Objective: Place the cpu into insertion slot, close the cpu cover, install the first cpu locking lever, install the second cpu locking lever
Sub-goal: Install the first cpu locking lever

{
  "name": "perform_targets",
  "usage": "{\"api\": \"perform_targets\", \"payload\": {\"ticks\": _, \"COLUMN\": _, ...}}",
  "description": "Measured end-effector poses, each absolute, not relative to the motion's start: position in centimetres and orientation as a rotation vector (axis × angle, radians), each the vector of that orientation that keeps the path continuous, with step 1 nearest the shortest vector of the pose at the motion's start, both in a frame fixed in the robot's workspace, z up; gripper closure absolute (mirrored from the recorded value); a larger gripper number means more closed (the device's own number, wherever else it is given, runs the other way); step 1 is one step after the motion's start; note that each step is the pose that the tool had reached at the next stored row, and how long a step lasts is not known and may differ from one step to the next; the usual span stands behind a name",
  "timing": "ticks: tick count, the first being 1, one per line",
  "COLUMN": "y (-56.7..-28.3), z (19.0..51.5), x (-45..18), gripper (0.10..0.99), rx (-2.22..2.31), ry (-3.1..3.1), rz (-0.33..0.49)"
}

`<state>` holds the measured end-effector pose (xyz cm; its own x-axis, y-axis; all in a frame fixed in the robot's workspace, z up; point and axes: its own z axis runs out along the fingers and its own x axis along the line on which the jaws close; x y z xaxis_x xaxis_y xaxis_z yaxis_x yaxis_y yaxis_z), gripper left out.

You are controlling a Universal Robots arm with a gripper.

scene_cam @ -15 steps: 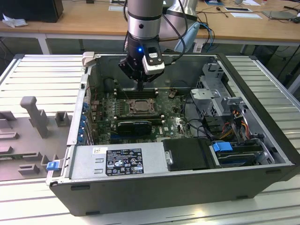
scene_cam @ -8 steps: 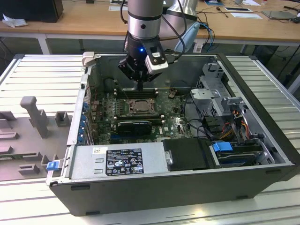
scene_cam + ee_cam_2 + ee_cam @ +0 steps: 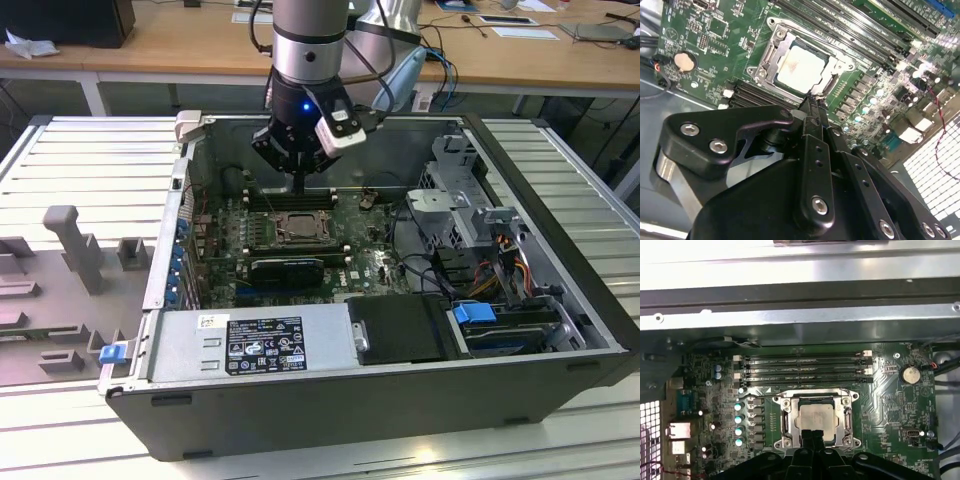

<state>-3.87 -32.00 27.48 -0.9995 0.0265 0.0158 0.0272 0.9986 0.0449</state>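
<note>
Wooden desks stand behind the open computer case [image 3: 560,330] where our claw [image 3: 814,102], fingers clenched together and grasping nothing, hovers at the insertion slot [image 3: 816,421]. We see the cpu [image 3: 816,418] seated inside, the cpu cover [image 3: 790,42] framing it; thin, stiff, fragile, best held by its edges.

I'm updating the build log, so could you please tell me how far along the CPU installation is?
Done: the cpu sits in the insertion slot, and the cpu cover looks closed around it, its pale face showing through the window. In hand: the tool hangs at the socket's edge, holding nothing. Left: I cannot tell whether either locking lever is latched, so both remain to confirm.
</note>
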Motion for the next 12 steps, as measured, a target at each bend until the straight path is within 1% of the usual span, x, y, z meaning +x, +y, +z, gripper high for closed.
{"api": "perform_targets", "payload": {"ticks": 12, "y": -32.00, "z": 27.48, "x": -3.87, "gripper": 0.980, "rx": 0.139, "ry": -3.120, "rz": -0.069}}
